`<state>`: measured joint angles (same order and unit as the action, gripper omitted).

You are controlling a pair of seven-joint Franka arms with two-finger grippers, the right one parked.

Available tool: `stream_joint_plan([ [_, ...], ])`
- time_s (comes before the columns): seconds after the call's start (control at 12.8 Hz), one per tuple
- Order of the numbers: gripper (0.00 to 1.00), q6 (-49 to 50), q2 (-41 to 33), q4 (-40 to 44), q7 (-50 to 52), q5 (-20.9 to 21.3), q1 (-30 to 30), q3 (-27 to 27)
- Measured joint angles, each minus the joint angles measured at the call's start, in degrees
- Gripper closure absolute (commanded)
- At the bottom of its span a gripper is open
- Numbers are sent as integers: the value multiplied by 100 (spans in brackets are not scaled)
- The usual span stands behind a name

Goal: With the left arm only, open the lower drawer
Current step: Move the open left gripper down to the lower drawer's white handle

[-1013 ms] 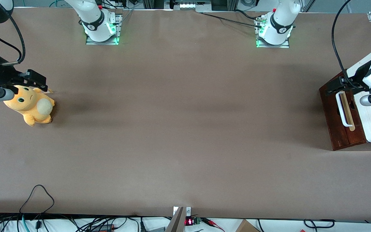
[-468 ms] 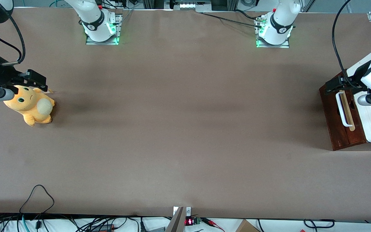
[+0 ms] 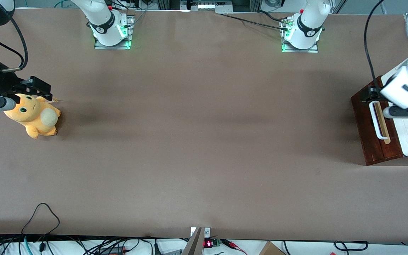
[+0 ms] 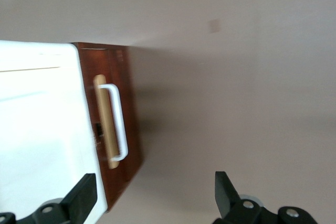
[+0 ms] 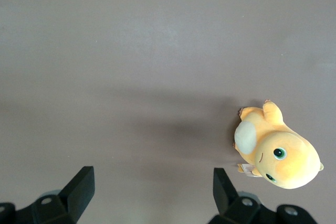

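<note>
The small black gripper (image 3: 368, 95) of the glossy white left arm (image 3: 407, 83) is seen in the front view above the dark red-brown lower drawer (image 3: 368, 127), at the working arm's end of the brown table (image 3: 204, 141). In the left wrist view, its black fingers (image 4: 84, 195) are spread wide, holding nothing; the white U-shaped handle (image 4: 118, 121) is seen apart from them.

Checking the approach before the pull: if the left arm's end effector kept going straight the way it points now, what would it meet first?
Probably bare table. The open end effector points down in front of the lower drawer, whose white handle lies just off the line between its fingers. Depth is unclear, so one finger might graze the cabinet.
</note>
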<state>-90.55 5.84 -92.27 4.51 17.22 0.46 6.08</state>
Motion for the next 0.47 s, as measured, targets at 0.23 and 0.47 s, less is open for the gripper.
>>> stream_joint_plan([
  [0.23,3,181,262,-180,819,1122,6,404],
  [0.47,3,410,564,-745,2055,2432,11,906],
])
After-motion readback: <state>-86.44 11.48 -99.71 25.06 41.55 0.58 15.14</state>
